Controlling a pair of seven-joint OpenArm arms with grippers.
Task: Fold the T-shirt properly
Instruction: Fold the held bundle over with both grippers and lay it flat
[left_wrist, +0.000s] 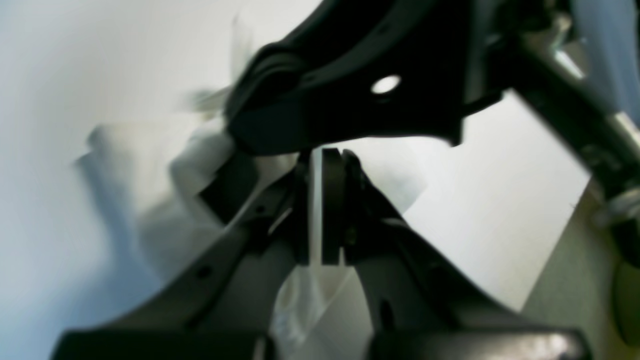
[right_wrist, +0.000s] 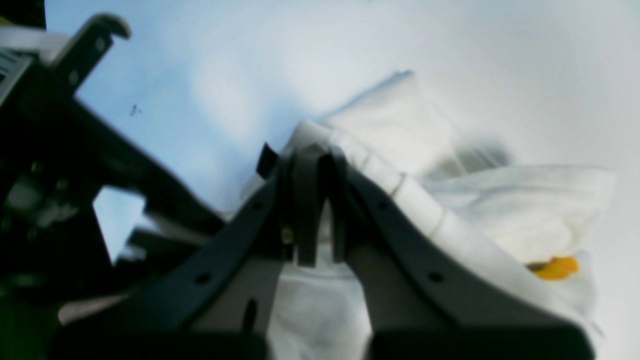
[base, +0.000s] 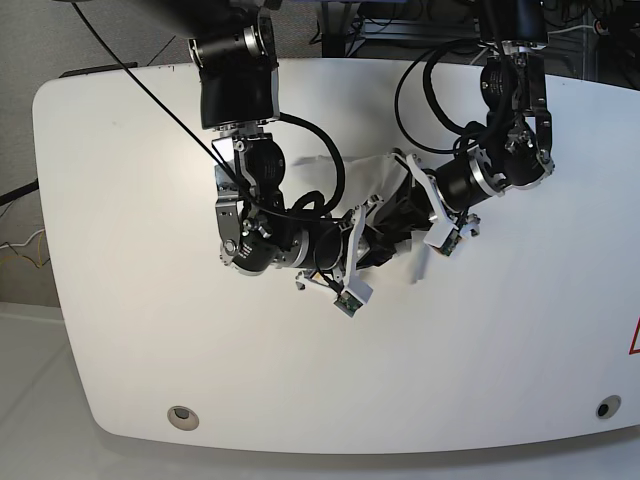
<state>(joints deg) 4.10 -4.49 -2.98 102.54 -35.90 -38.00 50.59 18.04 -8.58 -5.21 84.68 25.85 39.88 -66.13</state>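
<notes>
The white T-shirt lies bunched in the middle of the table, between the two arms. In the left wrist view my left gripper is shut, with a thin layer of the T-shirt pinched between its pads. The right wrist view has my right gripper shut on a thick folded edge of the T-shirt; an orange print shows at the right. Seen from the base view, the left gripper and the right gripper sit close together over the cloth, which hides most of the shirt.
The white table spreads around the arms. Black cables loop from the arm on the right. In the left wrist view the other arm's black body hangs just above my fingers, and the table edge runs at the right.
</notes>
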